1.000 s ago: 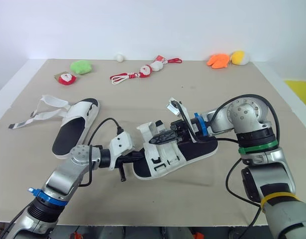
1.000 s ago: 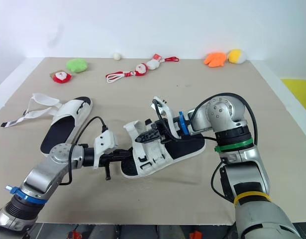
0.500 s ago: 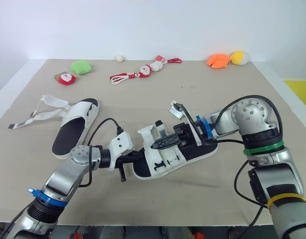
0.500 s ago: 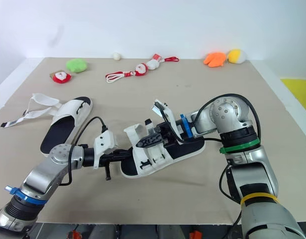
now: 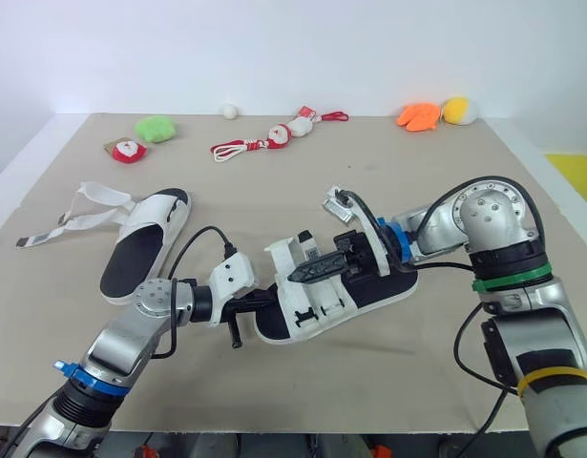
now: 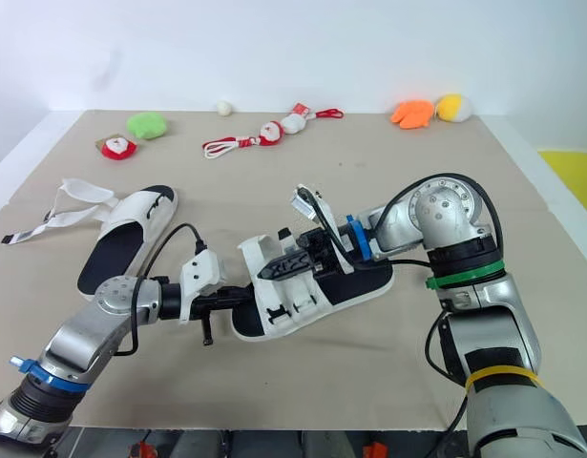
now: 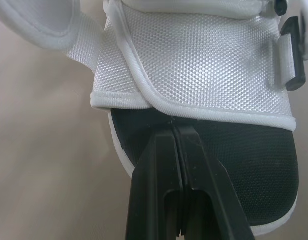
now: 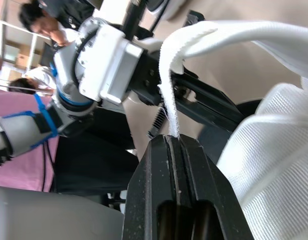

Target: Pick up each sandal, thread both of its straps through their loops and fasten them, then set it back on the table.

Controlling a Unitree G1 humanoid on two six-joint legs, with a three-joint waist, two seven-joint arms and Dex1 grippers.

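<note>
The right gripper [image 5: 307, 271] (clamped on a strap [image 8: 169, 90] of the sandal [image 5: 314, 303]) has edged slightly rightward, its elbow swinging outward.

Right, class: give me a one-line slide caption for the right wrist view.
Right gripper pinching the white strap of the sandal.

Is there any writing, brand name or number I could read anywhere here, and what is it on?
No readable text anywhere.
A small dark mark on the white upper of the other sandal: too small to read.
The held sandal and its strap: a small dark printed patch on the strap, too small to read.
</note>
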